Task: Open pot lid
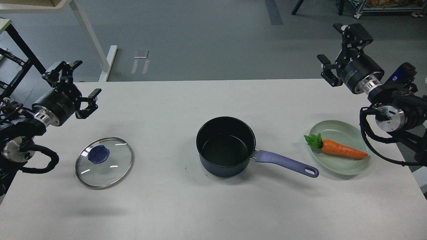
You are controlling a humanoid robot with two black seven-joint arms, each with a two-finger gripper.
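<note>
A dark blue pot [226, 146] with a lilac handle [286, 162] stands uncovered at the table's middle. Its glass lid [103, 162] with a blue knob lies flat on the table at the left, apart from the pot. My left gripper [80, 86] is open and empty above the table's left edge, beyond the lid. My right gripper [337, 45] is open and empty, raised past the table's far right corner.
A pale green plate [347, 166] with a toy carrot [340, 149] sits at the right, near the pot handle's end. A white table leg [90, 36] stands on the floor at the back left.
</note>
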